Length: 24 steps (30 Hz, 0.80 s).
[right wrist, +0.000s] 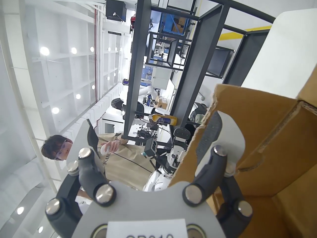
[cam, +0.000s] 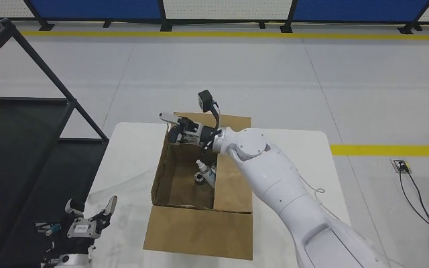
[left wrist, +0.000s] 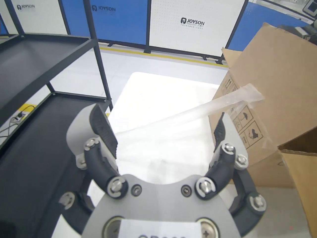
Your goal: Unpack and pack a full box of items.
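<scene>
An open cardboard box (cam: 201, 201) stands on the white table (cam: 127, 154), flaps spread. Inside it, on the bottom, lies a small white bottle-like item (cam: 205, 170). My right gripper (cam: 171, 127) is at the box's far left corner, up at rim height. In the right wrist view this gripper (right wrist: 151, 132) is open, one finger (right wrist: 213, 130) lying against the edge of a box flap (right wrist: 260, 130). My left gripper (cam: 90, 205) hangs open near the table's front left corner, holding nothing. In its own view the left gripper (left wrist: 163, 127) faces along the table, with the box off to the right.
A black metal shelf rack (cam: 33, 134) stands just left of the table. A strip of clear tape (left wrist: 223, 105) sticks out from the box's side wall. Bare table surface (left wrist: 161, 95) lies between the rack and the box.
</scene>
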{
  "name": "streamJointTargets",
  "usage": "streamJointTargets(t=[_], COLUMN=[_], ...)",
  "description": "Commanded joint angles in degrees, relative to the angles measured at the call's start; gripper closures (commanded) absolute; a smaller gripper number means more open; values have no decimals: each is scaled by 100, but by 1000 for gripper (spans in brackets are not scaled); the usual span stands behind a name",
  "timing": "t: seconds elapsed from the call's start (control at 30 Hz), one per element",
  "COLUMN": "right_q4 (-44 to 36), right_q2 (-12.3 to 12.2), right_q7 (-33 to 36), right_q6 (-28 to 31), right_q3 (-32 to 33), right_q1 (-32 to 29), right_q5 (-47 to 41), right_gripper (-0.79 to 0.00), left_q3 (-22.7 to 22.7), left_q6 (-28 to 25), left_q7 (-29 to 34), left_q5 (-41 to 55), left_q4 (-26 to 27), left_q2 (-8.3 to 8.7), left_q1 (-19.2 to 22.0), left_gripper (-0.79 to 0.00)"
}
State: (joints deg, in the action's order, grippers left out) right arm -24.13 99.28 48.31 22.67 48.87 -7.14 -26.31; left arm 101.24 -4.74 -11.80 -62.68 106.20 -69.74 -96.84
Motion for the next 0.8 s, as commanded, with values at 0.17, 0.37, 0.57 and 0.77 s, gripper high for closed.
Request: streamJointTargets(t=[0.17, 0.37, 0.57, 0.77], right_q4=[-366, -757, -1242, -1372], right_q2=[-154, -193, -85, 151], right_q7=[-110, -111, -528, -1197], right_q6=[-398, -670, -804, -944], right_q3=[85, 82, -65, -340], right_q1=[-229, -462, -708, -751], right_q5=[438, 666, 767, 831], right_gripper=[-785, -785, -785, -785], left_q3=[-5, -84, -66, -2], left_q6=[-184, -311, -286, -384], left_q7=[80, 49, -52, -188], left_q5=[146, 35, 77, 86], left_q4=[-25, -139, -51, 236], left_q2=[-14, -22, -39, -49], left_q1=[-89, -114, -164, -294], left_gripper=[-785, -785, -785, -785])
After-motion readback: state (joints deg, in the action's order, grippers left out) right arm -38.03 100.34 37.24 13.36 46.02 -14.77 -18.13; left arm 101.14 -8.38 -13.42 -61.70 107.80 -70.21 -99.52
